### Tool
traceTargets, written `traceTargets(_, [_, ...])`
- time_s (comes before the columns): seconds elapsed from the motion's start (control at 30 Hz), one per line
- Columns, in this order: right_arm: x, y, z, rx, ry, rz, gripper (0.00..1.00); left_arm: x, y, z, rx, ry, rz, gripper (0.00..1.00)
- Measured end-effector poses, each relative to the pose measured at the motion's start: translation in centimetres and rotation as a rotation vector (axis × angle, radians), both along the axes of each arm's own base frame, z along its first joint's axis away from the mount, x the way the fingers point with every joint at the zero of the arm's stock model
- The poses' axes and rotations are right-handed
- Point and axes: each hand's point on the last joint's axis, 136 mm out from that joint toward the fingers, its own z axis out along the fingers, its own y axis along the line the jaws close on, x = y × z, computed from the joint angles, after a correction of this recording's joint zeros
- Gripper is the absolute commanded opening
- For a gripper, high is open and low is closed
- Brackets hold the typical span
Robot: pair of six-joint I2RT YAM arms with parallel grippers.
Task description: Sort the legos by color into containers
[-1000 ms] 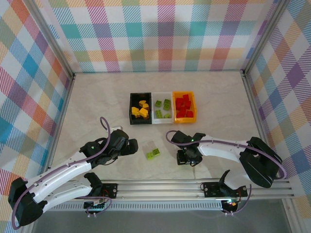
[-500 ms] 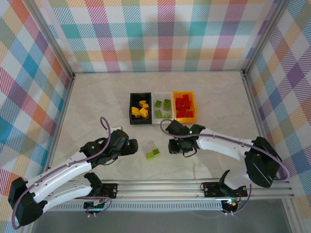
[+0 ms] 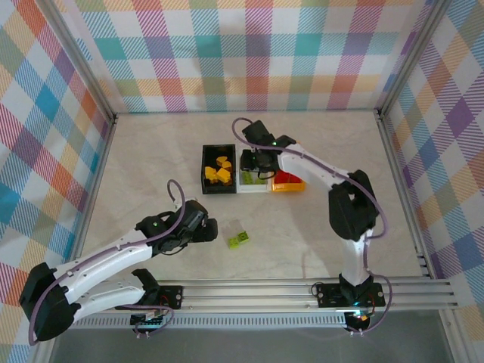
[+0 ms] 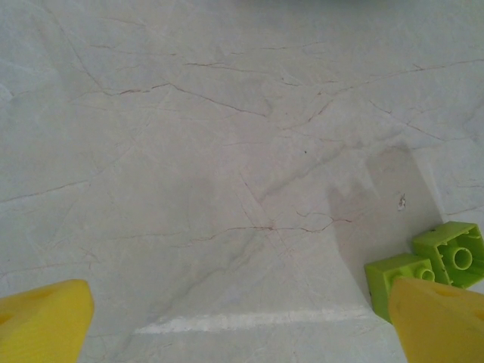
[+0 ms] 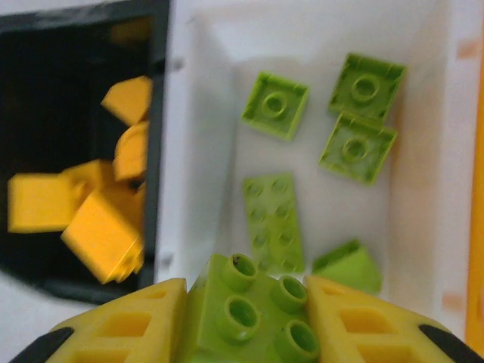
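Note:
My right gripper (image 5: 243,296) is shut on a lime green brick (image 5: 261,318), studs up, above the near end of the white bin (image 5: 423,227). That bin holds several green pieces (image 5: 269,221). The black bin (image 5: 155,91) to its left holds yellow-orange bricks (image 5: 102,231). In the top view the right gripper (image 3: 255,161) hangs over the white bin (image 3: 253,184), between the black bin (image 3: 205,170) and the orange bin (image 3: 290,186). Two lime green bricks (image 3: 239,239) lie on the table. My left gripper (image 3: 207,229) is open just left of them, with the green bricks (image 4: 452,255) beside its right fingertip (image 4: 442,321).
The right arm (image 3: 325,170) stretches across the orange bin and hides most of its red bricks. Checked walls (image 3: 257,53) close in the table on three sides. A metal rail (image 3: 302,291) runs along the near edge.
The right arm has swung from the front of the table up to the white bin. The left gripper has edged slightly toward the green bricks on the table.

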Motion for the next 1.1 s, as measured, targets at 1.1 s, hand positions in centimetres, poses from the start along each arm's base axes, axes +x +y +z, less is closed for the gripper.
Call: traceTargets(1.1, [-3.4, -5.3, 1.1, 0.025, 0.0, -0.053, 0.77, -2.3, -11.2, -5.5, 0.138, 0.133, -0.463, 0.77])
